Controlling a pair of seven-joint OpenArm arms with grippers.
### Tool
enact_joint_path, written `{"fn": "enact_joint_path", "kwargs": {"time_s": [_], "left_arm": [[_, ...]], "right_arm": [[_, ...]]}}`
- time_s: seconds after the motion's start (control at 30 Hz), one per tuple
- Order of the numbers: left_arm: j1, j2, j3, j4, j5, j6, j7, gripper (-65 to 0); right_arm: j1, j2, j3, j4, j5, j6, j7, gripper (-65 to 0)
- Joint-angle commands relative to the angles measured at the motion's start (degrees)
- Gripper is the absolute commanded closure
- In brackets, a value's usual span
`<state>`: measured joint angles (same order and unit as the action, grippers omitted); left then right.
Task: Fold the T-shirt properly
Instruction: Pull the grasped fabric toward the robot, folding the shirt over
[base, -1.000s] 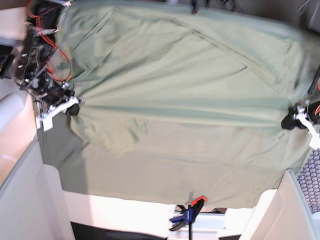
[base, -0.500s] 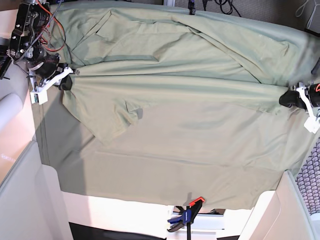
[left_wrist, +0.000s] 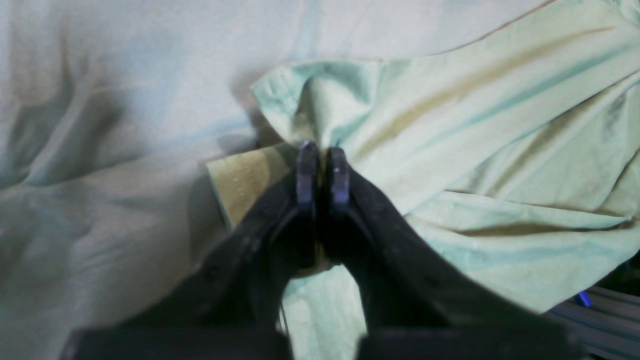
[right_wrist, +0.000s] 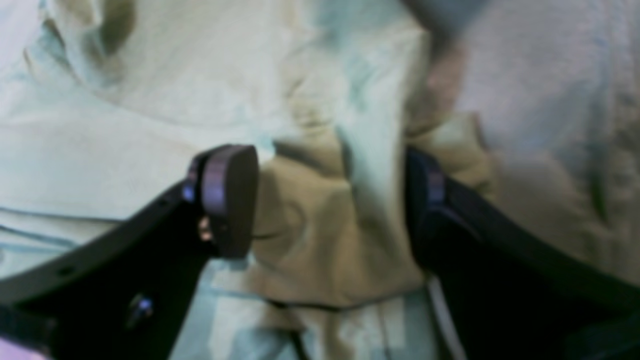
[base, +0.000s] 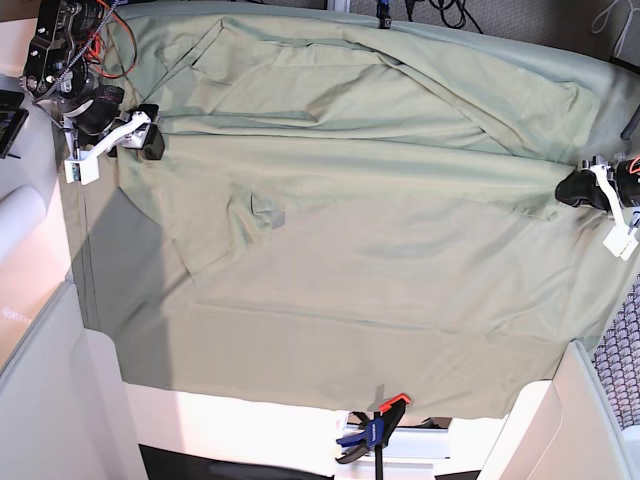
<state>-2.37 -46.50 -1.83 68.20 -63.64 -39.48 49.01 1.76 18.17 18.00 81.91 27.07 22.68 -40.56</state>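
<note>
Black arms (base: 75, 60), red cables (base: 108, 40), white brackets (base: 100, 150), purple-edged jaws.

I see nothing standing in the middle of the counter (base: 590, 320) but cloth: the T-shirt (base: 350, 210) spreads nearly edge to edge over the tablecloth (base: 330, 365), so passage above its middle is open. A clamp (base: 375, 430) juts up at the near edge. Red cables (base: 105, 45) crowd the far corner by my right gripper (base: 150, 140).
</note>
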Motion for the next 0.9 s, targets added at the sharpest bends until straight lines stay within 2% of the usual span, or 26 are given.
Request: {"fn": "enact_joint_path", "kwargs": {"time_s": [0.0, 0.2, 0.33, 0.47, 0.63, 0.73, 0.87], "left_arm": [[-0.79, -1.60, -0.57, 0.74, -0.85, -0.52, -1.16, 0.0], [-0.76, -1.60, -0.57, 0.74, -0.85, -0.52, -1.16, 0.0], [-0.59, -1.60, -0.55, 0.74, -0.85, -0.52, -1.14, 0.0], [-0.42, -1.62, -0.55, 0.74, -0.85, -0.52, -1.11, 0.0], [-0.31, -1.60, -0.55, 0.74, -0.87, -0.52, -1.14, 0.0], [-0.33, -1.60, -0.55, 0.74, -0.90, -0.52, -1.14, 0.0], [-0.33, -1.60, -0.55, 0.74, -1.46, -0.52, -1.16, 0.0]], "right_arm": [[1.70, 0.55, 1.57, 1.40, -0.07, -0.61, 1.57, -40.9], [8.00, -0.92, 7.39, 1.51, 0.17, -1.05, 1.53, -40.9], [12.83, -1.99, 8.09, 0.83, -0.28, -1.03, 1.75, -40.9], [18.18, -4.35, 6.23, -5.55, -4.13, -1.03, 5.27, -40.9], [26.14, -8.11, 2.84, -22.36, -10.99, -1.03, 11.21, -40.9], [29.07, -9.25, 0.04, -30.38, -13.00, -1.03, 12.31, -40.9], [29.00, -10.14, -4.24, -31.93, -13.20, -1.01, 12.31, -40.9]]}}
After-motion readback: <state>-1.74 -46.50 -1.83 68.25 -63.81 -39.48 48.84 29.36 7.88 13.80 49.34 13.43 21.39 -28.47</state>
